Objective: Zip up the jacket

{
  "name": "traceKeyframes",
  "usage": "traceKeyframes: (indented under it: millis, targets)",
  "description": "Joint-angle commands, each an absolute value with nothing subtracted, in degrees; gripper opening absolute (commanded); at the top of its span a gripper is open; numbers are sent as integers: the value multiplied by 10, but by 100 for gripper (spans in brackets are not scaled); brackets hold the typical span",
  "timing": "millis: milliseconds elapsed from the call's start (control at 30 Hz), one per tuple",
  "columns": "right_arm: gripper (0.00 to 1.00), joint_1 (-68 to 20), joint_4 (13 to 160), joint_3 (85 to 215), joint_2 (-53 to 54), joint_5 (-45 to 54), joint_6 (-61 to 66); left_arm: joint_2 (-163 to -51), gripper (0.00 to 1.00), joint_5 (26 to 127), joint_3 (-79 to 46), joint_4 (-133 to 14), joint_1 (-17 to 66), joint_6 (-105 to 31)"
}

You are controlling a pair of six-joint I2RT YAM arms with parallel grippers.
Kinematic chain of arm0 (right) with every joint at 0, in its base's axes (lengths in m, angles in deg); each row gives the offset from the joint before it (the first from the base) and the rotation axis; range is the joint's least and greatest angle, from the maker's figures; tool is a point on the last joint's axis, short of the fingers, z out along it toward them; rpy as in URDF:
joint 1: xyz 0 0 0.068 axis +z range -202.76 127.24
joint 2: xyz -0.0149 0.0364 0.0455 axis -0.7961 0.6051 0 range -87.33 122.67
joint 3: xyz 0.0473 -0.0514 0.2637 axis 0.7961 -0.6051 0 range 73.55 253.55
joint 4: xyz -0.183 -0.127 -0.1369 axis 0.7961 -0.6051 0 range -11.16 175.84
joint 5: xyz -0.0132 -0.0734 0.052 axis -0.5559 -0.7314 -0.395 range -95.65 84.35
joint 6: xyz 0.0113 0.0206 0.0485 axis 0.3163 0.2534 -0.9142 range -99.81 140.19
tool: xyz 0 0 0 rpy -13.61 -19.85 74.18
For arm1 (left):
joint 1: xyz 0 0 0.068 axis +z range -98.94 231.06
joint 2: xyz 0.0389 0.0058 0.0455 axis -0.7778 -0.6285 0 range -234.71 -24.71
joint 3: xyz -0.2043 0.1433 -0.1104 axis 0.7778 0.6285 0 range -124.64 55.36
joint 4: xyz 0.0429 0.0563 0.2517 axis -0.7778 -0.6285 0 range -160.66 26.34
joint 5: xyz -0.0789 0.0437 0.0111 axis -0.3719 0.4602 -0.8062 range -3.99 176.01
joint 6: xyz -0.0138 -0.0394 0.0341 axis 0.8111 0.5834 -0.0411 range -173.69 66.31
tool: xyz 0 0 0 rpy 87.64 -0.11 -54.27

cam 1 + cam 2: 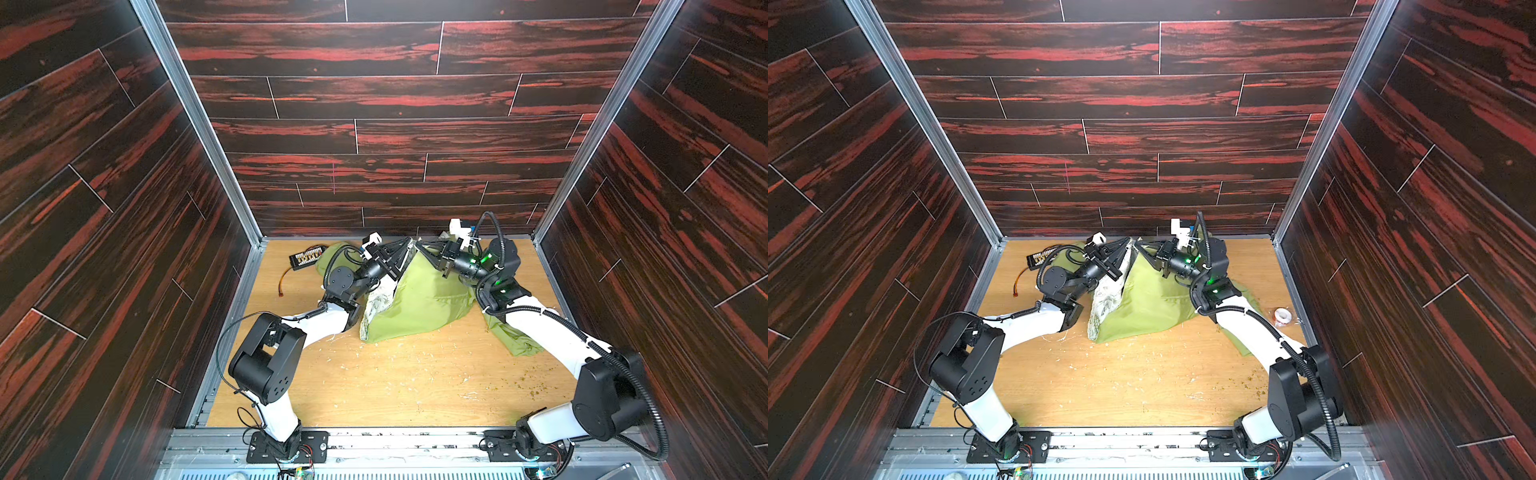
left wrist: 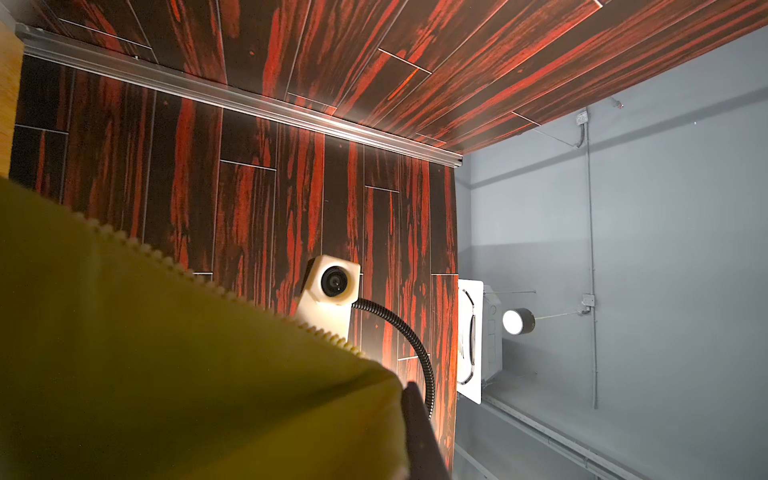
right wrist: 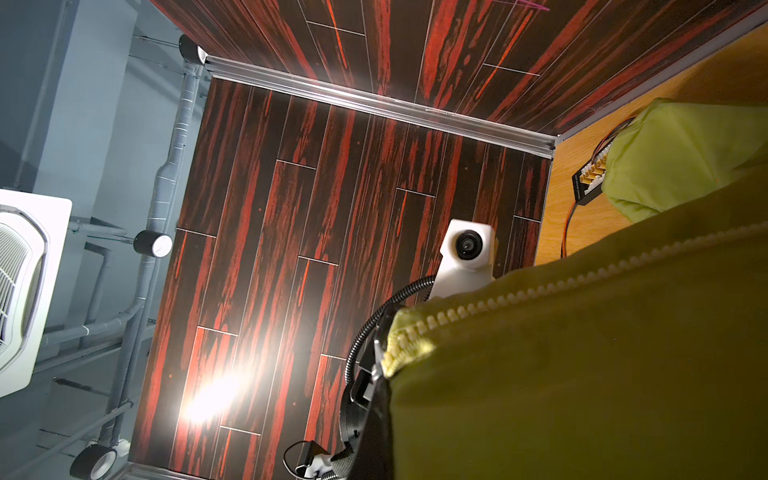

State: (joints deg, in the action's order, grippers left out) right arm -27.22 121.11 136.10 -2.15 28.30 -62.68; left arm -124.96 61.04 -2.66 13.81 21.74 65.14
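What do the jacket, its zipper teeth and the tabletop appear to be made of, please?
Jacket: thin olive-green woven synthetic, probably nylon or polyester; it tents with sharp creases and a faint sheen. Zipper teeth: pale moulded plastic, chunky and matte. Tabletop: light wood-grain board, possibly laminate, smooth and scuffed.

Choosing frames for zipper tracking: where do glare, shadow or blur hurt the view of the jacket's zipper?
Right wrist view: bright glare on the wall panel, off the jacket; cloth shadowed, zipper teeth crisp. Left wrist view: jacket dim and soft close to the lens, teeth edge legible. Both top views: even light, zipper too small to make out.
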Motion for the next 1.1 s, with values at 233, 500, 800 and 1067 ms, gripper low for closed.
traceKeyframes:
  millis: [233, 500, 800, 1067]
  targets:
    - [7, -272, 1210, 1334, -4, 379, -660, -1239, 0, 639, -48, 171, 214, 737]
    - [1, -277, 1230, 1329, -6, 379, -672, -1245, 0, 639, -51, 171, 212, 737]
    - [0, -285, 1239, 1314, -12, 380, -675, -1247, 0, 629, -51, 171, 209, 743]
    - [0, -284, 1217, 1331, -3, 414, -659, -1247, 0, 615, -35, 171, 209, 739]
